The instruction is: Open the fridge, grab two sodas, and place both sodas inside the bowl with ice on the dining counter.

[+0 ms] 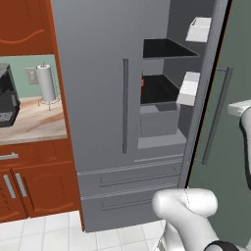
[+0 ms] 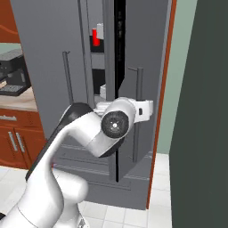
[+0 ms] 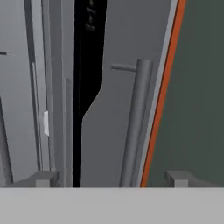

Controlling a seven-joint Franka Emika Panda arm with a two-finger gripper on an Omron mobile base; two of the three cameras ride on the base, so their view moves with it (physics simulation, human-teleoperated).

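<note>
The grey fridge (image 1: pixel 98 73) has its left door shut and its right door (image 2: pixel 142 53) swung partly open. Dark shelves and white door bins (image 1: pixel 188 88) show inside. A red soda (image 2: pixel 95 38) stands on an inner shelf; in the left base view it is a red sliver (image 1: pixel 142 83) behind the left door's edge. My gripper (image 3: pixel 113 178) is open, its tips wide apart, with the open door's bar handle (image 3: pixel 134 127) running between them just ahead. The white hand (image 2: pixel 143 109) sits just short of that handle (image 2: pixel 139 89). The bowl and the dining counter are out of view.
Red-brown cabinets (image 1: pixel 29 186) and a wall counter with a coffee machine (image 1: pixel 7 98) and a paper towel roll (image 1: pixel 46 83) stand left of the fridge. A dark wall (image 2: pixel 200 111) rises close on the right. White tiled floor (image 1: pixel 49 230) lies below.
</note>
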